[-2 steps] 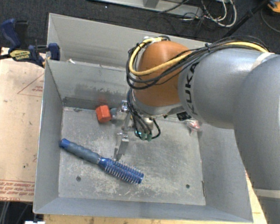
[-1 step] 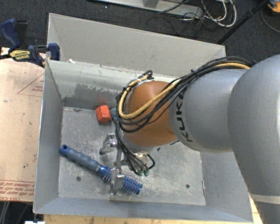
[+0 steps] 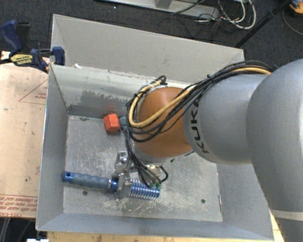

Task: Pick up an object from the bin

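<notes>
**Colour key.** We show the grey sheet-metal bin (image 3: 55, 132). Its floor is pale and mottled with whitish scuffs, and its far wall carries a darker grey smear. On the far left of the floor lies a small orange-red block (image 3: 111, 122), plain and unpatterned. Along the near side we mark a blue cylindrical handle (image 3: 87, 180), dull grey-blue along its middle and brighter, darker blue at the ends. Beside it is a blue-and-white ribbed piece (image 3: 144, 191), striped in fine alternating bars. The robot arm (image 3: 263, 122) is matt silver-grey with dark lettering. Its wrist bears a glossy orange-brown dome cover (image 3: 162, 122), crossed by yellow and black cables (image 3: 132, 114). The gripper (image 3: 123, 179) is bare silvery metal.
</notes>
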